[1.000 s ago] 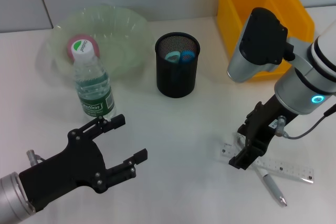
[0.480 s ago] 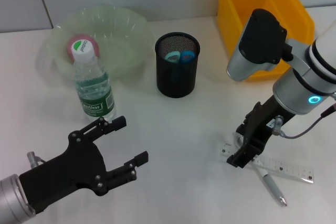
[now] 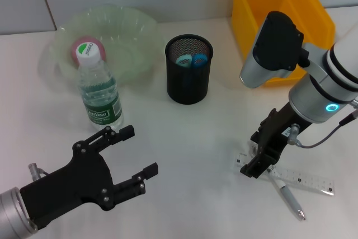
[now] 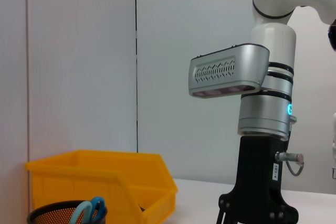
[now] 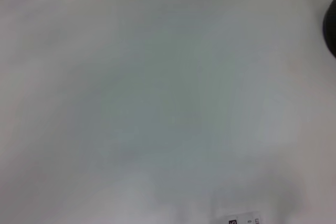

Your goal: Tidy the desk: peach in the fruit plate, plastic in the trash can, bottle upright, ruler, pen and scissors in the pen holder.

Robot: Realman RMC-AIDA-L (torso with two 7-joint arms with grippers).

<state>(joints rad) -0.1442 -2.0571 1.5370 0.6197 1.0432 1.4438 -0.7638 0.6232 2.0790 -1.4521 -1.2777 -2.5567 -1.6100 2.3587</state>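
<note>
The water bottle point(image 3: 99, 90) stands upright in front of the translucent green fruit plate point(image 3: 126, 32), and the pink peach point(image 3: 76, 48) lies in the plate behind the bottle's cap. Blue-handled scissors point(image 3: 190, 60) stick out of the black mesh pen holder point(image 3: 189, 79); the left wrist view shows them too point(image 4: 86, 208). The clear ruler point(image 3: 305, 179) and the silver pen point(image 3: 290, 196) lie crossed on the table at the right. My right gripper point(image 3: 258, 160) points down at the ruler's left end. My left gripper point(image 3: 138, 150) hangs open and empty at the lower left. Some plastic is in view.
The yellow trash can point(image 3: 279, 9) stands at the back right, behind my right arm, and the left wrist view catches it as well point(image 4: 105, 179). White table surface fills the right wrist view, with only the ruler's tip point(image 5: 244, 220) at the bottom edge and something black at the right edge.
My right gripper has shifted slightly left over the ruler's left end. The left gripper has hardly moved.
</note>
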